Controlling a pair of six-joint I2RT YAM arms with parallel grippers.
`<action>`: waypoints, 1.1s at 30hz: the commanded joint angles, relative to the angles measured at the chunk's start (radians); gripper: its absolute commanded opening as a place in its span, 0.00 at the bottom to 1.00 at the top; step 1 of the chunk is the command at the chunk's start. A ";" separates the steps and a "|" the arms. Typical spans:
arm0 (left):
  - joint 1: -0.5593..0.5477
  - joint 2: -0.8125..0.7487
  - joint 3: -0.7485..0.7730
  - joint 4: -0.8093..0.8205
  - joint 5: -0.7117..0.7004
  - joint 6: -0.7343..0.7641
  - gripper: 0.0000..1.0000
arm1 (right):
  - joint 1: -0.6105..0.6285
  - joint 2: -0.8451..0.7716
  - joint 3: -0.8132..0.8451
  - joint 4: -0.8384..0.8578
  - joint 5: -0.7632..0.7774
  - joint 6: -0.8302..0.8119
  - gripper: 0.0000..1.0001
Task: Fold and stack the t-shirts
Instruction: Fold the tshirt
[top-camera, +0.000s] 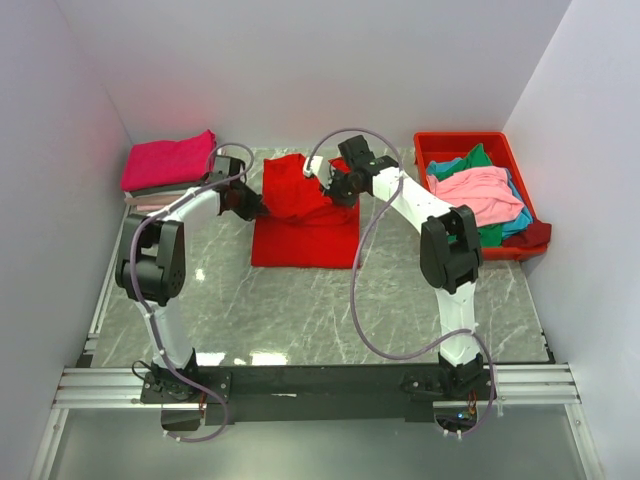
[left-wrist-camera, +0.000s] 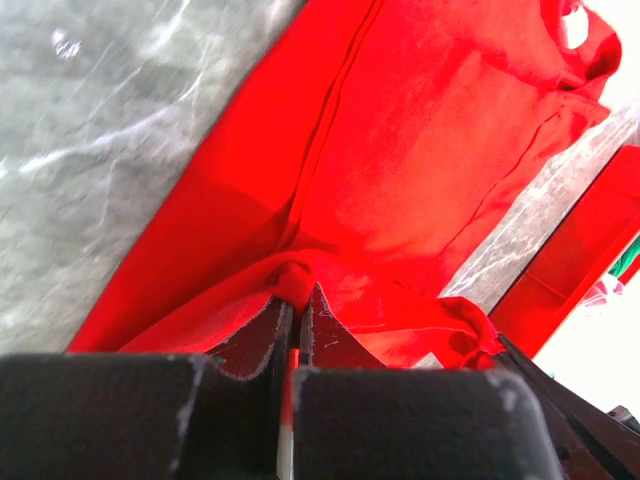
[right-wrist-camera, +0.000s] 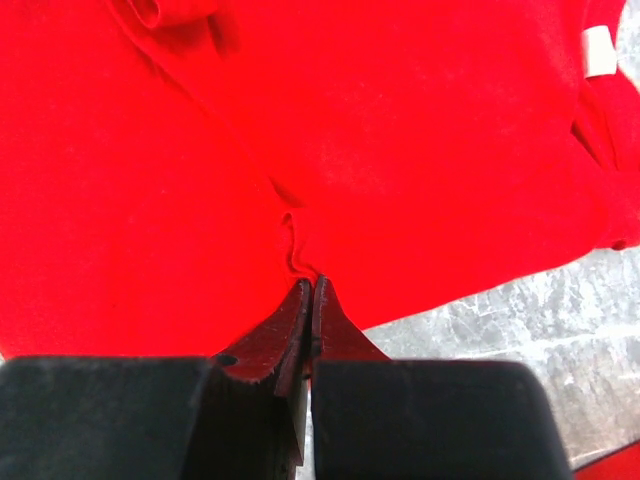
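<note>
Both pairs of jaws are pinching the red t-shirt at upper middle, folding it; next is probably letting go of the cloth.

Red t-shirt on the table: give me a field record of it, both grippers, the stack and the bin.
shirt: large bright red cloth t-shirt, centre, far part bunched
left gripper: shut on its left side
right gripper: shut on its right side
stack: folded magenta t-shirt on top, far left
bin: red plastic bin, far right, loose pink t-shirt inside
</note>
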 joint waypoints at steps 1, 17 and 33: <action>0.004 0.018 0.080 -0.008 0.021 0.041 0.00 | -0.007 0.024 0.058 -0.007 0.010 0.015 0.00; 0.061 0.069 0.261 -0.007 0.025 0.185 0.62 | -0.027 -0.043 0.004 0.317 0.295 0.332 0.80; 0.005 -0.604 -0.618 0.100 0.024 -0.038 0.64 | 0.149 -0.521 -0.791 0.362 0.055 -0.034 0.80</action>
